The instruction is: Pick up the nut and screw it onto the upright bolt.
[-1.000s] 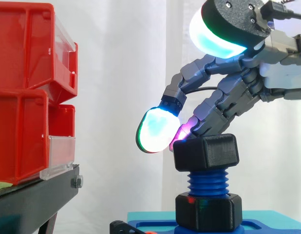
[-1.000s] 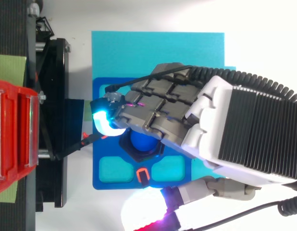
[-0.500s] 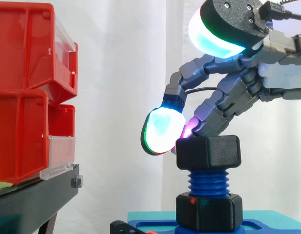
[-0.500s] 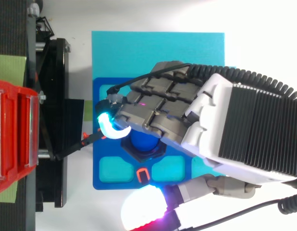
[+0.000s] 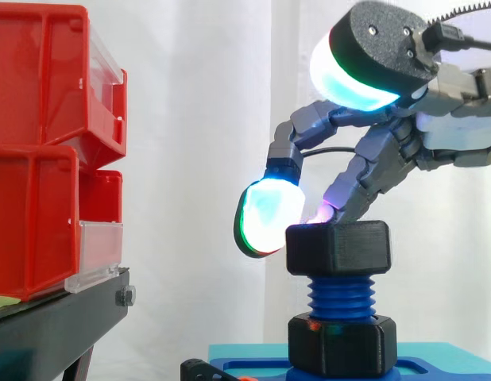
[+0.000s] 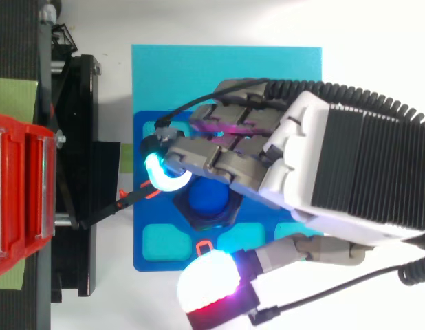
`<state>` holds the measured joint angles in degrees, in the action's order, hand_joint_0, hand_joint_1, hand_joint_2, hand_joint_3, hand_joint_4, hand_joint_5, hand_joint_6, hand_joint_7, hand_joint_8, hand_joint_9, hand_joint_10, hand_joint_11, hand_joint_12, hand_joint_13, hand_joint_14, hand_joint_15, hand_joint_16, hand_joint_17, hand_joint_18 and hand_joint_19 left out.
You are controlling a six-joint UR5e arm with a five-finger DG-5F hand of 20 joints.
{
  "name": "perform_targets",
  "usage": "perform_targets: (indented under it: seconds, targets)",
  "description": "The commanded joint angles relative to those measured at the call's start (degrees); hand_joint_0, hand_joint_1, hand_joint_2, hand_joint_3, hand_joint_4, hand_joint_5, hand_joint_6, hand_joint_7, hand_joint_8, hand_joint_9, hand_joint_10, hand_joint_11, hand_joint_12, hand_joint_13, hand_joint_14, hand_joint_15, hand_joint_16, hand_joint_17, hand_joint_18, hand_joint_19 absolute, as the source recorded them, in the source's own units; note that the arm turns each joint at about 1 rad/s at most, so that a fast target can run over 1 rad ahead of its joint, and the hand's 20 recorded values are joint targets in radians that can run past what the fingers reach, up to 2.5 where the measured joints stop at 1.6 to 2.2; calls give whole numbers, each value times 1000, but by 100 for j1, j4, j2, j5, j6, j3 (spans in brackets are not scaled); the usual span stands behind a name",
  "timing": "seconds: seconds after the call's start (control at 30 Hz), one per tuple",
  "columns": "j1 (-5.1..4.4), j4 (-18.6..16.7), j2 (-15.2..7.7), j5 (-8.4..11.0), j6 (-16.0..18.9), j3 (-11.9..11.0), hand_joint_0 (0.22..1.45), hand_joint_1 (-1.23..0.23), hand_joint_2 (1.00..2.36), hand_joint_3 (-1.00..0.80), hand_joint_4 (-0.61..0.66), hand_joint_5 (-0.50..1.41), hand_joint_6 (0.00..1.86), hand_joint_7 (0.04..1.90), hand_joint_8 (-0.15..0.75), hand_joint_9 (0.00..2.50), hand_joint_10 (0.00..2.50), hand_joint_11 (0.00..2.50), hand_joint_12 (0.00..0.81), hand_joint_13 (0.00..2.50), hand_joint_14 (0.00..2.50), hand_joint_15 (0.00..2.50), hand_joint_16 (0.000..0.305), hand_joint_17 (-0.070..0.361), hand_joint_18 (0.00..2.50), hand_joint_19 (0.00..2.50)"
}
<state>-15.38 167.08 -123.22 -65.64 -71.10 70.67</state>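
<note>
Hand (image 6: 350,172) is over the bolt, coming in from the right of the side view, with the fingers curled down round the nut (image 5: 338,248). One fingertip pad (image 5: 268,218) hangs at the nut's left face, touching or just off it, I can't say which. Another, glowing magenta, sits behind the nut. Thumb (image 5: 365,67) is up and clear of the nut on the side camera's side, so I read this as a loose hook over the nut, not a pinch. What matters: the nut is right beside my fingertips and its bore sits on the bolt's (image 5: 341,298) vertical axis, so any turn has to go about that axis with the palm staying off to the right. From above, the bolt's blue end shows inside the black hex just below my fingers, so the two look concentric. The nut is a chunky black block with rounded corners, level as far as I can see, seated at the very top of the bolt. Several blue threads are bare between it and the black hex collar (image 5: 341,345) at the bolt's foot, so I judge it started but far from run down. The bolt stands on the blue fixture plate (image 6: 137,237). Red bins (image 5: 39,159) are well apart to the left, not in the way. Risk as I see it: with the thumb off, the pads may slip on the corners instead of driving the nut.
</note>
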Motion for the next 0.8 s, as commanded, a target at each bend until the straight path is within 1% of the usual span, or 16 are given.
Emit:
perform_targets:
  seconds: [0.0, 0.13, 0.2, 0.3, 0.5, 0.53, 0.57, 0.6, 0.67, 0.77]
  targets:
    - [79, 53, 0, -107, 0, 8, 496, -145, 1000, -500, 228, -13, 504, 1245, 369, 988, 3, 60, 379, 763, 2, 86, 46, 103, 621, 80]
    - [175, 141, 0, -212, -9, -1, 499, -142, 1000, -500, 196, 13, 503, 1328, 357, 1081, 0, 72, 374, 818, 2, 80, 44, 99, 663, 58]
    - [246, 220, 0, -274, -9, -1, 501, -141, 1000, -500, 193, 22, 502, 1355, 352, 1116, 0, 71, 374, 841, 1, 76, 43, 98, 679, 48]
    - [307, 290, 0, -335, -9, -1, 502, -138, 1000, -500, 186, 36, 501, 1378, 341, 1190, 0, 79, 372, 889, 4, 82, 42, 95, 690, 57]
    - [360, 299, 9, -379, -9, -1, 506, -126, 1000, -500, 151, 73, 500, 1442, 298, 1411, 4, 93, 361, 1023, 4, 84, 39, 87, 741, 64]
    - [360, 308, 9, -370, -9, -1, 507, -126, 1000, -500, 139, 83, 518, 1428, 270, 1524, 4, 92, 349, 1078, 5, 86, 38, 86, 807, 73]
    - [360, 308, 9, -379, -9, -1, 506, -129, 1000, -500, 130, 86, 532, 1396, 248, 1589, 4, 94, 335, 1142, 3, 95, 37, 84, 810, 80]
    - [360, 308, 9, -379, -9, -1, 506, -129, 1000, -500, 132, 87, 538, 1386, 238, 1599, 4, 92, 325, 1175, 3, 96, 37, 82, 824, 77]
    - [360, 308, 9, -379, -9, -1, 501, -130, 1000, -500, 116, 90, 568, 1331, 197, 1753, 6, 119, 301, 1243, 3, 89, 35, 78, 901, 96]
    - [378, 317, 9, -441, -9, -1, 498, -130, 1000, -500, 113, 90, 590, 1284, 182, 1824, 5, 148, 276, 1314, 3, 84, 33, 74, 966, 107]
